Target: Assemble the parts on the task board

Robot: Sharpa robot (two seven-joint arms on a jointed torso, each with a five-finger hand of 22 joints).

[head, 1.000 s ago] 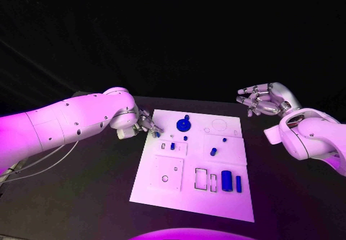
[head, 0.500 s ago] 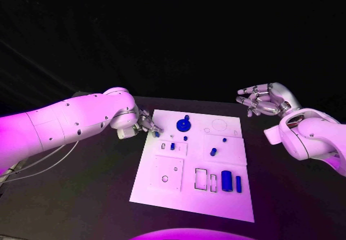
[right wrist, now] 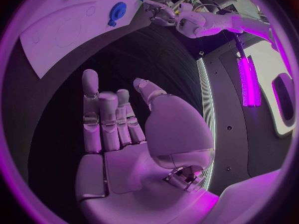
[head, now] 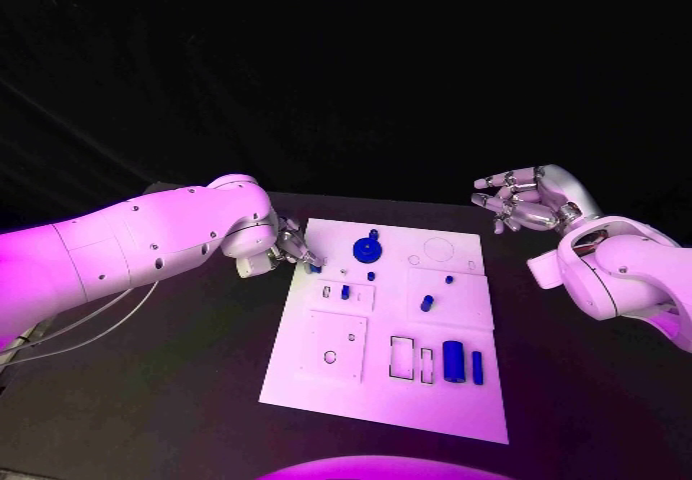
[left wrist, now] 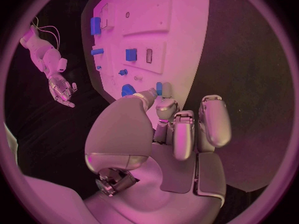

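The white task board (head: 433,395) lies in the middle of the black table. My left hand (head: 286,248) is at the board's far left edge and pinches a small blue part (head: 313,266) between thumb and a finger. The left wrist view shows this part (left wrist: 159,88) at the fingertips (left wrist: 166,104), right by the board's (left wrist: 181,20) rim. A round blue part (head: 368,247) stands just beside it on the board. My right hand (head: 524,198) hangs off the board's far right corner, fingers apart, holding nothing, as the right wrist view (right wrist: 115,127) confirms.
Several more blue parts lie on the board: a small peg (head: 427,302) mid-board, a tall block (head: 453,360) and a thin bar (head: 476,367) near the right edge. Rectangular slots (head: 402,358) and a square plate with a hole (head: 336,345) sit nearer me. Cables (head: 72,330) trail under the left arm.
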